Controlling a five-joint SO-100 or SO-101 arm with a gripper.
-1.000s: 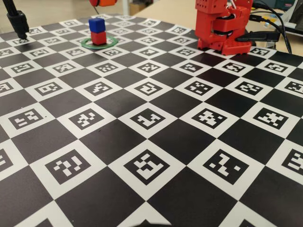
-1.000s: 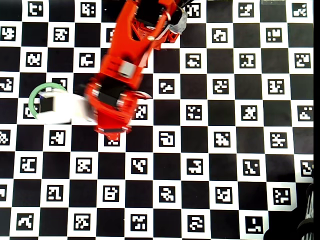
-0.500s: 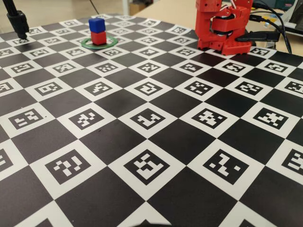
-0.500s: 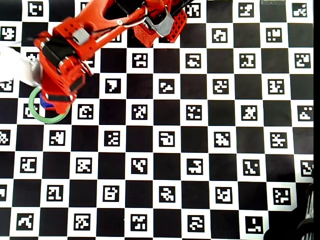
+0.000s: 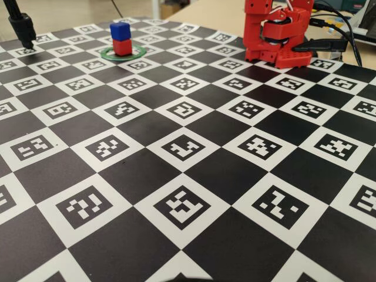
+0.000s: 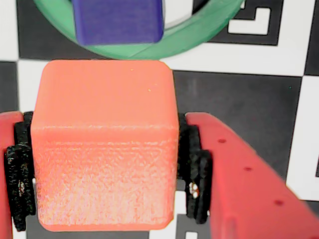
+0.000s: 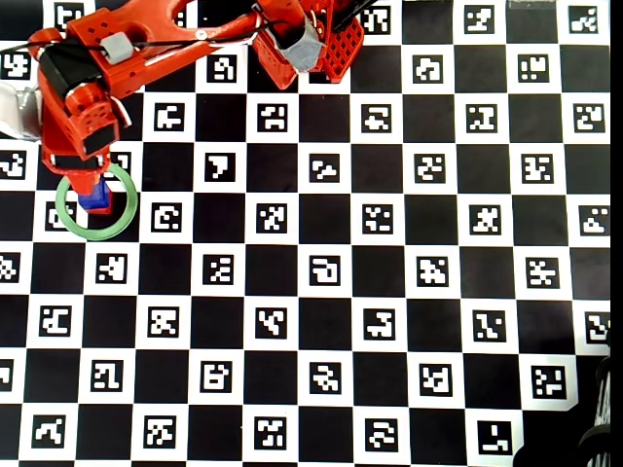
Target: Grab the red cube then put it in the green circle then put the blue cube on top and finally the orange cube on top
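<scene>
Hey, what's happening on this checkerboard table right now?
A red robot arm is stacking cubes. The blue cube already sits on the red cube inside the green circle. In the wrist view the claw is shut on the orange cube, held up beside the stack, with the blue cube's top just ahead of it. The orange cube is not on the stack yet; placing it on top looks like the last step.
</scene>
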